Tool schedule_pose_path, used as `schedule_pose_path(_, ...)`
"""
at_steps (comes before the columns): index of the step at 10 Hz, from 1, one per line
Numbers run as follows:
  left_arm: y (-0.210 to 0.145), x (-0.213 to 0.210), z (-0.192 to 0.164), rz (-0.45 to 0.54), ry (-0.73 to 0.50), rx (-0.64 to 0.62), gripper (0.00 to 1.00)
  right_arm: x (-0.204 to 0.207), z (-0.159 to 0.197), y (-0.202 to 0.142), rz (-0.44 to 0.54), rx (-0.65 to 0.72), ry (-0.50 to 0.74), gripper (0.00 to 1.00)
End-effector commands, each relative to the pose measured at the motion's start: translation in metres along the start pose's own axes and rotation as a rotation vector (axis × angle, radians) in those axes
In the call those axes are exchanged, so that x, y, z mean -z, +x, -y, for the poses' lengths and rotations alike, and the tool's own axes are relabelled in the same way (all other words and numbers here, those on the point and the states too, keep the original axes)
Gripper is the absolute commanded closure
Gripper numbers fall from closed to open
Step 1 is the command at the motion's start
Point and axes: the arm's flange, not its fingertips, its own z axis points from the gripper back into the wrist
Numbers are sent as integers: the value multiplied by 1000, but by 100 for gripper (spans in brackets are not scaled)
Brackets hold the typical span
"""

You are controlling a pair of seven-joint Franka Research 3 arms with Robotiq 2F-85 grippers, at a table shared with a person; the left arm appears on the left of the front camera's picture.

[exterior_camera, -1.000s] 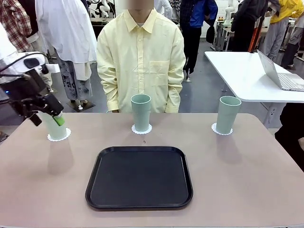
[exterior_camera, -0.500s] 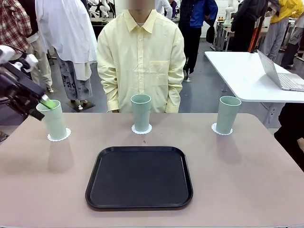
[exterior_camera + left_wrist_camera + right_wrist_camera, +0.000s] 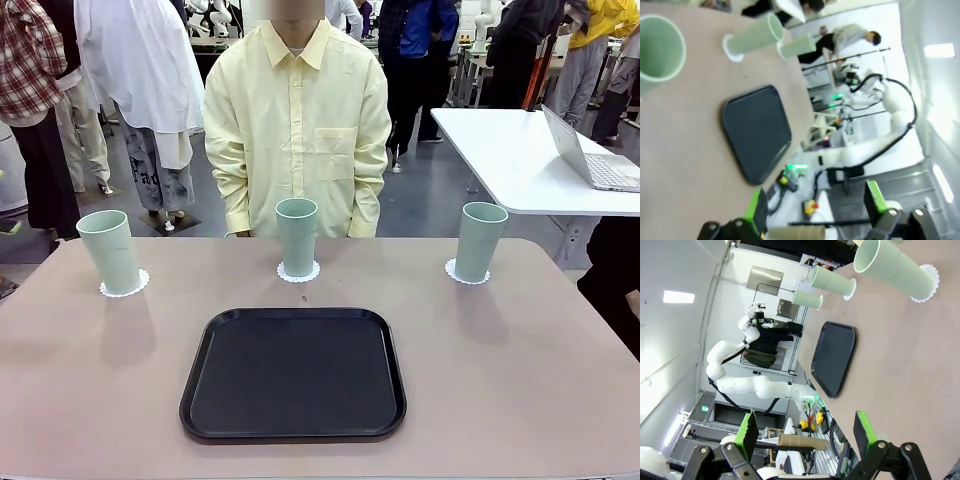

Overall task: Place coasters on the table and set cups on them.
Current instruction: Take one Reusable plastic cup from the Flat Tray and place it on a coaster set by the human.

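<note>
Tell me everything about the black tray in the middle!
The black tray is a flat rounded square with soft corners and a low raised rim, and it looks like matte plastic. Nothing lies in it. It rests flat on the beige-pink table, near the robot's edge, in front of the middle cup, without touching it. No gripper or hand touches it.

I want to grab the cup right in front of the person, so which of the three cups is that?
The middle cup, on its coaster just beyond the black tray. The left cup and right cup stand off toward the table's far corners.
</note>
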Motion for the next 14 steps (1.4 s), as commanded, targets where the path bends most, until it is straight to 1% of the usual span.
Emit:
schedule_pose_path(1,16,-21,-14,10,-71,-19,0,0,-1,0,1,4,-2,0)
schedule_pose_path(5,12,-57,-47,58,-131,-49,0,0,-1,0,1,4,-2,0)
schedule_pose_path(7,8,-59,-44,60,-105,-24,0,0,-1,0,1,4,-2,0)
schedule_pose_path(8,4,-52,-36,56,-91,21,0,0,-1,0,1,4,-2,0)
schedule_pose_path(9,6,-58,-51,60,-105,-70,0,0,-1,0,1,4,-2,0)
schedule_pose_path(14,6,-58,-51,60,-105,-70,0,0,-1,0,1,4,-2,0)
